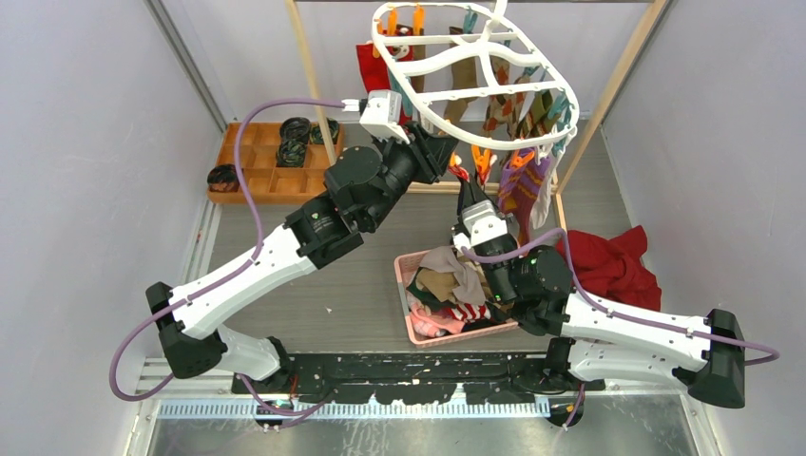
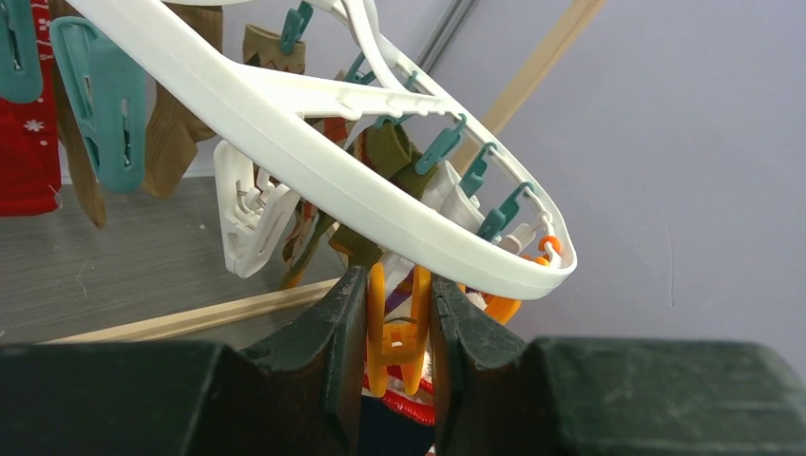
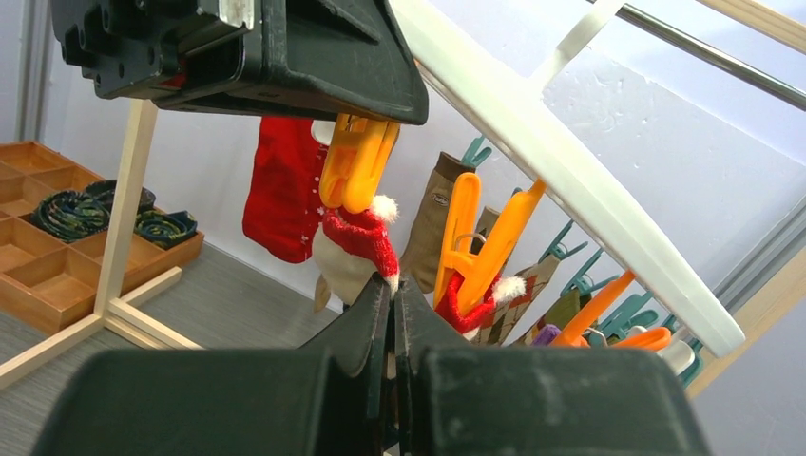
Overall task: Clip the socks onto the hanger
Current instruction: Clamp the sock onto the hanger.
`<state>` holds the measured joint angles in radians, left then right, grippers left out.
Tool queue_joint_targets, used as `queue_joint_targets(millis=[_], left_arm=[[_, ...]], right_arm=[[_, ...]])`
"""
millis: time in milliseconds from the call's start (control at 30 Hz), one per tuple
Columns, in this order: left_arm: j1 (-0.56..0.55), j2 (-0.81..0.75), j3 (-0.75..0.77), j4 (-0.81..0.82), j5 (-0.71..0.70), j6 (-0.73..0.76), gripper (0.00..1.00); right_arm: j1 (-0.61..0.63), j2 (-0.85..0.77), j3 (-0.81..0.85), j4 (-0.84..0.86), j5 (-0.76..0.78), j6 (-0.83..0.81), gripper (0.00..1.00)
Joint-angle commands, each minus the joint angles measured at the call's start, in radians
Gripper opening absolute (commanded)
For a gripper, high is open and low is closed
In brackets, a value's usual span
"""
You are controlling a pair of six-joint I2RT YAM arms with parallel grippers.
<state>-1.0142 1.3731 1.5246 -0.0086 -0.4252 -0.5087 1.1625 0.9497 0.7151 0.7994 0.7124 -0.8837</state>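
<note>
Wooden tray (image 1: 249,180) at ten o'clock holds at least three dark rolls (image 1: 291,150). Your left gripper (image 2: 399,313) squeezes one orange peg (image 2: 392,347) under the hanger (image 2: 285,123) rim at twelve. Neighbouring pegs (image 3: 475,242) crowd its right. Your right gripper (image 3: 392,299) is clamped on one red-topped sock (image 3: 359,237), just below that peg. One pink basket (image 1: 403,285) of socks (image 1: 447,285) sits centre, and one red cloth (image 1: 613,266) lies at three.

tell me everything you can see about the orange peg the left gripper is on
The orange peg is glossy plastic, two-armed, hanging upright under the rim of the white hanger. The left gripper squeezes its arms from both sides. Its lower end meets the white-trimmed cuff of a red-topped sock; whether it bites the sock is unclear.
</note>
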Motion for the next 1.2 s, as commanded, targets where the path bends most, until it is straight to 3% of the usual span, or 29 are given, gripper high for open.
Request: queue_joint_targets(millis=[0, 200, 467, 933, 1167], left_arm=[[0.003, -0.044, -0.011, 0.042, -0.047, -0.028, 0.0], [0.003, -0.046, -0.026, 0.078, -0.07, -0.036, 0.0], [0.003, -0.047, -0.049, 0.106, -0.069, -0.019, 0.0], [0.005, -0.075, -0.072, 0.121, -0.074, 0.004, 0.0], [0.012, -0.054, -0.007, 0.086, -0.12, 0.049, 0.0]], right_arm=[[-0.002, -0.014, 0.028, 0.062, 0.001, 0.029, 0.01], [0.053, -0.054, 0.003, 0.01, 0.052, 0.021, 0.01], [0.127, -0.26, -0.047, -0.274, 0.059, 0.138, 0.01], [0.159, -0.203, -0.034, -0.336, 0.192, 0.291, 0.01], [0.209, -0.187, 0.02, -0.35, 0.21, 0.162, 0.01]])
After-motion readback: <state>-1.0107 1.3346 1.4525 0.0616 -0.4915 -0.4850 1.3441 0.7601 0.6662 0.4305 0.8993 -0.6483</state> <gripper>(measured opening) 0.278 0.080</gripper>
